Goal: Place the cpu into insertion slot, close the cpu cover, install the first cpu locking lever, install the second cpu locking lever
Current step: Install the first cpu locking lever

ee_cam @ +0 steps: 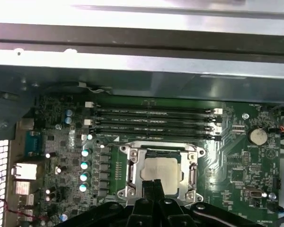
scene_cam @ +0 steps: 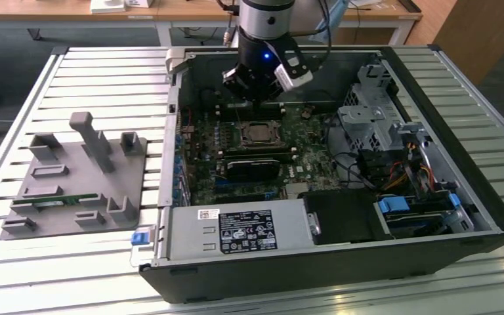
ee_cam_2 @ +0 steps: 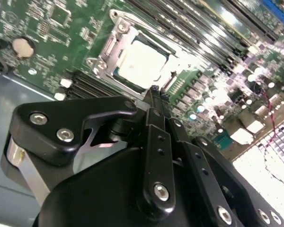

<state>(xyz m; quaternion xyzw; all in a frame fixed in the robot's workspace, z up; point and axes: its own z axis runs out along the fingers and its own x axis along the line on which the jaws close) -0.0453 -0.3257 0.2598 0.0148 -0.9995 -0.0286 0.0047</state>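
- Step in hand, as judged: locking-lever work at the socket. The cpu sits in the insertion slot and the cpu cover lies flat over its edges, so placing and closing look done.
- Locking levers: not to be told apart from the bright metal of the frame, so whether either is latched cannot be told.
- Handling note: bear on the lever's wire alone, using only the tip of the tool. Keep that tip off the chip's top and off the small parts of the motherboard round the frame.
- Handling note: carry a lever sideways past its hook and then down, slowly. A slip would likely scrape the board or lift the cover.
- Handling note: the memory slots run just beside the socket on both sides, so those sides give little room.
- Tool, state: jaws drawn together, nothing held between them.
- Tool, position: in both wrist views the tip hangs at the socket's edge, just beside the cpu's rim. Whether it touches or stands just clear cannot be told.
- Location: in the exterior view the socket lies mid-board inside the open computer case on the slatted counter, with the tool's body above it.
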